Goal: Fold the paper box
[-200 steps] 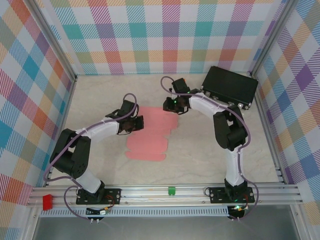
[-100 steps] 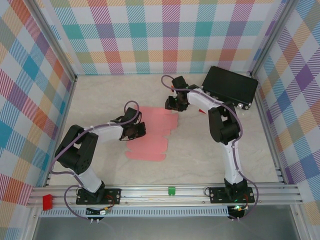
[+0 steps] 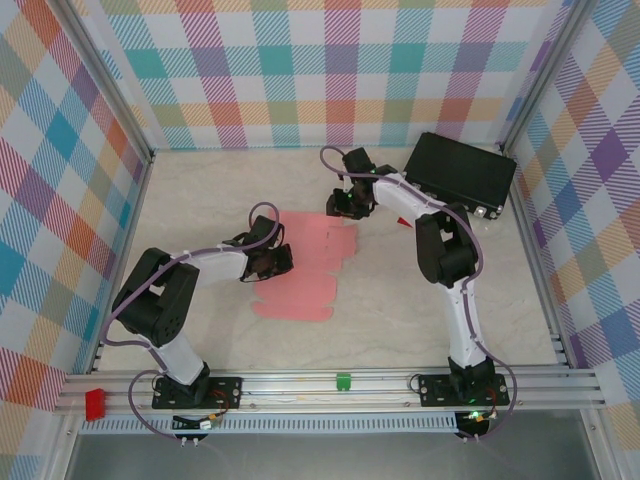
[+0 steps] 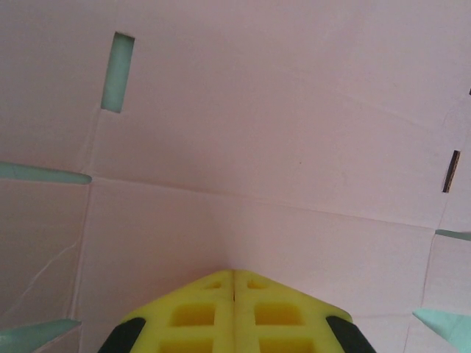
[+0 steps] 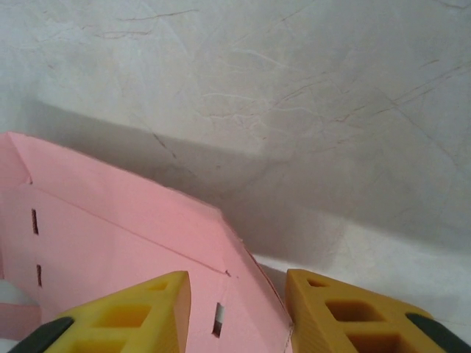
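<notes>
The left gripper [image 4: 233, 273], fingers pressed together, points down onto the flat pink paper box [image 3: 305, 265]. The right gripper [image 5: 237, 278] stands apart, straddling the box's far edge.

Bright, even light; a soft dark shadow crosses the table [image 5: 331, 73].

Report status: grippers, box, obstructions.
Left gripper shut, over the flat pink paper box. Right gripper open at its far edge. Black case apart, far right.
</notes>
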Action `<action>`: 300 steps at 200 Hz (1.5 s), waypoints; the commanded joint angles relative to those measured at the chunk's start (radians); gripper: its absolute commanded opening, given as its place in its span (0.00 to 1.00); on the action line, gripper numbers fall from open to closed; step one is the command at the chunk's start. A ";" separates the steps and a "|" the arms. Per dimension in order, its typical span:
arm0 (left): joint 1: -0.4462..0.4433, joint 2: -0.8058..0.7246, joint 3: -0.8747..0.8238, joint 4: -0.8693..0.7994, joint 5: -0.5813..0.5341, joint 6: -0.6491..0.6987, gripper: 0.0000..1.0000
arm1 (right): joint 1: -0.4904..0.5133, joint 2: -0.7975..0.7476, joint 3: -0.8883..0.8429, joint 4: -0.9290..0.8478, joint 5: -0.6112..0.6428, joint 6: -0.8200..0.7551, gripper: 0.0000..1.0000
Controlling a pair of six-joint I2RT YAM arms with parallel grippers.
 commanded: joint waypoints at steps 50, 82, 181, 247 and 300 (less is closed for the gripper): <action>-0.014 0.051 -0.004 -0.033 -0.022 -0.007 0.00 | 0.008 0.037 0.041 0.006 -0.150 -0.011 0.38; -0.014 0.057 -0.003 -0.034 -0.019 -0.005 0.00 | 0.008 0.063 0.049 0.035 -0.188 0.017 0.38; -0.017 0.068 -0.004 -0.039 -0.016 -0.002 0.00 | 0.008 0.091 0.063 0.100 -0.259 0.075 0.40; -0.017 0.033 0.047 -0.092 -0.011 0.021 0.00 | 0.008 -0.023 -0.008 0.068 -0.078 0.030 0.45; -0.018 -0.070 0.160 -0.184 -0.022 0.048 0.20 | 0.011 -0.177 -0.128 0.053 0.013 -0.021 0.50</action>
